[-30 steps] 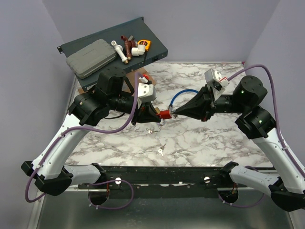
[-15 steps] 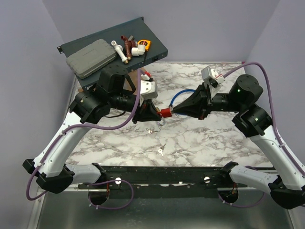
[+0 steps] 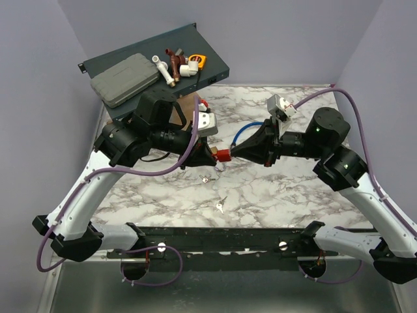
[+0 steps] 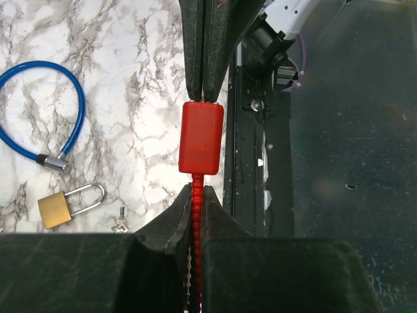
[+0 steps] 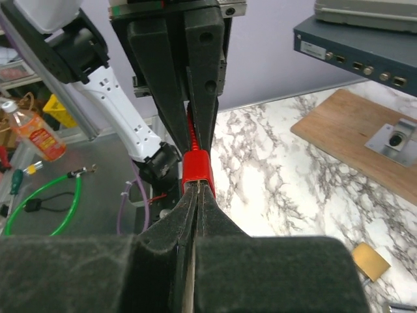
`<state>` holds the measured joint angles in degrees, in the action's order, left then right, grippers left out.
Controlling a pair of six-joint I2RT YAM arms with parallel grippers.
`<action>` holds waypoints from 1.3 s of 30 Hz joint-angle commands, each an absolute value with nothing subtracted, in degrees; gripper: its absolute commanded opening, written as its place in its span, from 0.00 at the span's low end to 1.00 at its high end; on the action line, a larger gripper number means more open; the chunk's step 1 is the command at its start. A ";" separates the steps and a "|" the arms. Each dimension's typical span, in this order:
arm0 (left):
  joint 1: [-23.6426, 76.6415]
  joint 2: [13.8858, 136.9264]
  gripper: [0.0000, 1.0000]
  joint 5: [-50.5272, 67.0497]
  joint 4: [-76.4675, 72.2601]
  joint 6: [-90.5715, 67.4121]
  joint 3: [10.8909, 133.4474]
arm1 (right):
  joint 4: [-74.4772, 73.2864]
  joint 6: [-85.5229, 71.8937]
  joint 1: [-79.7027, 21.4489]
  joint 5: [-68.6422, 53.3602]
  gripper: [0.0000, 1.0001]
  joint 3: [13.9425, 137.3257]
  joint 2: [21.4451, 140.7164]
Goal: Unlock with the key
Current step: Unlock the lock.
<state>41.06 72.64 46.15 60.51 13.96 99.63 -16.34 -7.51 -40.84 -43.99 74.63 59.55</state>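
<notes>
The key is the hard part to see. Your right gripper has its fingers pressed tight together, with the tips right against the end of the red lock. I think the tiny key is pinched in there and poked into the lock, but no picture shows it for sure. Two small silver keys lie loose on the marble table: one key near the front edge, and another key a bit further back, near the brass padlock. The red lock hangs in the air over the middle of the table. Your left gripper pinches the bumpy red strap that comes out of the lock's other end, so the two grippers face each other in one straight line. To turn well, hold the strap firm with the left so the lock cannot spin. Roll only the right wrist, slowly, around that straight line. Do not push sideways or pull back, because a thin key could bend or slip out. If the lock twists along with you, stop and squeeze tighter on the left.
</notes>
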 commanded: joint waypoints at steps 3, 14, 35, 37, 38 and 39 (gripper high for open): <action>42.58 73.24 0.00 47.15 54.13 18.68 104.77 | -20.23 -9.18 -42.40 -37.56 0.22 72.08 59.42; 42.76 71.15 0.00 46.85 55.49 20.74 101.64 | -25.88 -6.81 -42.44 -36.78 0.25 80.17 60.03; 42.73 71.18 0.00 45.61 56.16 21.36 101.16 | -28.55 -4.27 -42.43 -40.41 0.29 84.07 58.32; 42.71 71.25 0.00 45.67 56.16 21.36 101.16 | -28.96 -4.22 -42.45 -39.42 0.27 84.16 59.00; 42.78 71.27 0.00 45.70 56.24 21.34 101.21 | -28.96 -4.26 -42.43 -39.21 0.26 84.24 59.21; 42.80 71.26 0.00 45.69 56.25 21.36 101.18 | -29.00 -4.06 -42.38 -39.26 0.26 84.35 59.42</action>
<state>42.50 71.77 44.71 57.91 20.58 101.43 -26.96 -4.69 -42.06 -40.66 82.85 58.65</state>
